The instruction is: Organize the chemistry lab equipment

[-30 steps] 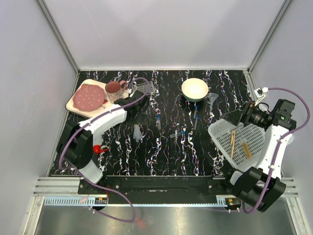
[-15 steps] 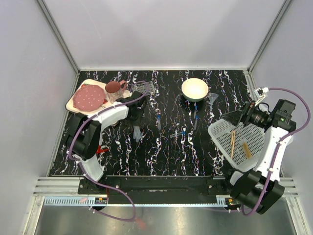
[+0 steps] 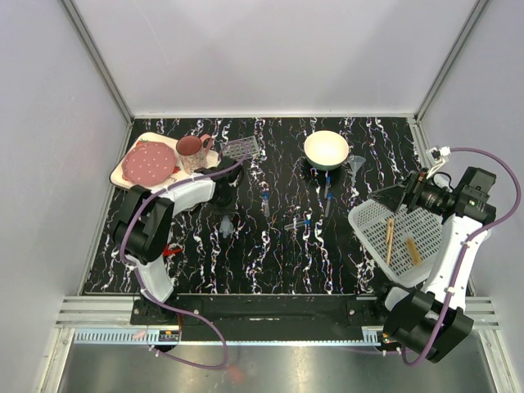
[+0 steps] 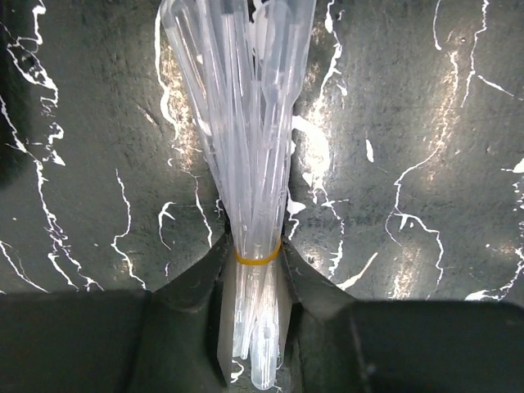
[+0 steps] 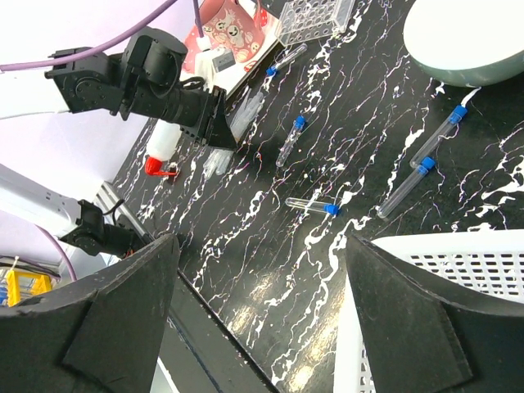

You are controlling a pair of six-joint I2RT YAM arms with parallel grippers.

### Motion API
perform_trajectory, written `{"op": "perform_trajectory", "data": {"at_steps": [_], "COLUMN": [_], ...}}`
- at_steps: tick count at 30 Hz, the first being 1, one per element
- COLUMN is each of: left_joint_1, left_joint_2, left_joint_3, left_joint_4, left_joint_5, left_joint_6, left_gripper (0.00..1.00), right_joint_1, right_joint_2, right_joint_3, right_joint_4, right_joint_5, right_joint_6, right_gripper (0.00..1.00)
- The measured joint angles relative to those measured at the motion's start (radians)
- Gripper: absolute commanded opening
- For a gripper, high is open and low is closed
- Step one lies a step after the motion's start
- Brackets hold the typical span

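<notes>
The left claw (image 4: 255, 254) is closed on the bunch of clear pipettes (image 4: 241, 123). Its two fingers squeeze in from both sides right at the yellow band (image 4: 246, 259), which looks like the best spot, because there the bunch is tight and none should slip out. Past the fingertips the pipettes fan out over the dark table (image 4: 426, 164); I cannot tell if they are lifted off it. A little way off to this claw's right lie the blue-capped tubes (image 3: 265, 203), loose and well apart, so they need sorting. The small red-tipped piece (image 3: 168, 248) sits back behind the claw, near its own arm. Far across, the right claw (image 5: 260, 270) is wide open and holds nothing. It hangs over the far corner of the white basket (image 3: 372, 221), where the wooden sticks (image 3: 390, 239) already lie. Beyond it stands the clear funnel (image 3: 356, 164).
</notes>
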Motion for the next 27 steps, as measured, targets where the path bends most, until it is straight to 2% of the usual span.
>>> {"op": "perform_trajectory", "data": {"at_steps": [8,14,21,27], "left_joint_1": [0.002,0.002,-0.003,-0.06], "left_joint_2": [-0.114,-0.357,-0.713,-0.853], "left_joint_3": [-0.127,-0.289,-0.475,-0.521], "left_joint_4": [0.068,0.121,0.378,0.642], "left_joint_5": [0.038,0.162,0.451,0.576], "left_joint_6": [-0.008,-0.02,-0.075,-0.205], "left_gripper": [0.16,0.15,0.15,0.16], "right_joint_1": [0.012,0.058,0.204,0.34], "right_joint_2": [0.001,0.021,0.044,0.052], "right_joint_3": [0.029,0.09,0.13,0.175], "right_joint_4": [-0.066,-0.166,-0.236,-0.263], "right_joint_5": [0.002,0.006,0.041,0.058], "right_joint_6": [-0.042,-0.132,-0.173,-0.159], "right_gripper": [0.87,0.87,0.87,0.87]}}
